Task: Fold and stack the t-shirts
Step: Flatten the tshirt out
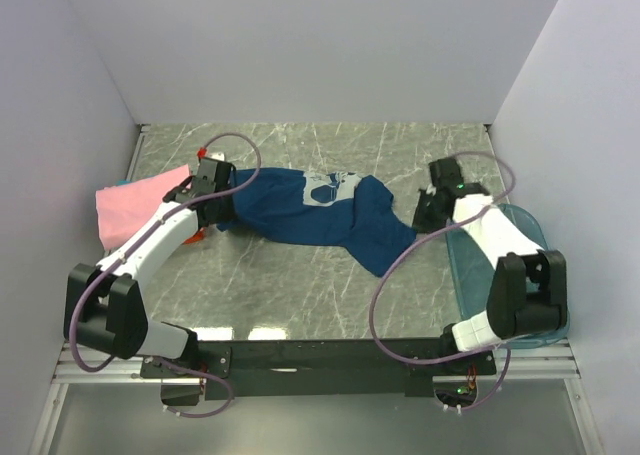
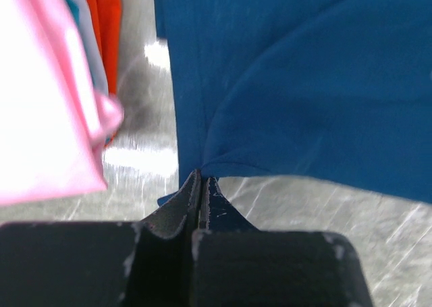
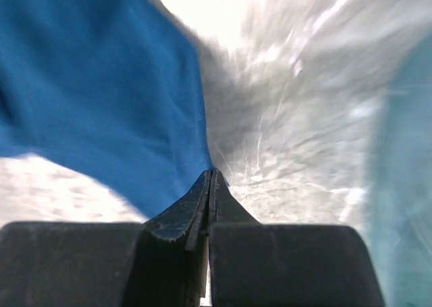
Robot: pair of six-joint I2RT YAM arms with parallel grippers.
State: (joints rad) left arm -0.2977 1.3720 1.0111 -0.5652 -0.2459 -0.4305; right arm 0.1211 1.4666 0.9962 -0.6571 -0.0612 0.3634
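Note:
A dark navy-blue t-shirt with a white print lies crumpled and stretched across the middle of the table between both grippers. My left gripper is shut on its left edge; in the left wrist view the closed jaws pinch a fold of the blue cloth. My right gripper is shut on its right edge; in the right wrist view the closed jaws hold the blue cloth. A pink t-shirt lies at the left, with orange cloth and a teal strip under it.
A translucent teal plastic tub stands at the right edge, under the right arm; it also shows in the right wrist view. The marble table is walled by white panels on the left, back and right.

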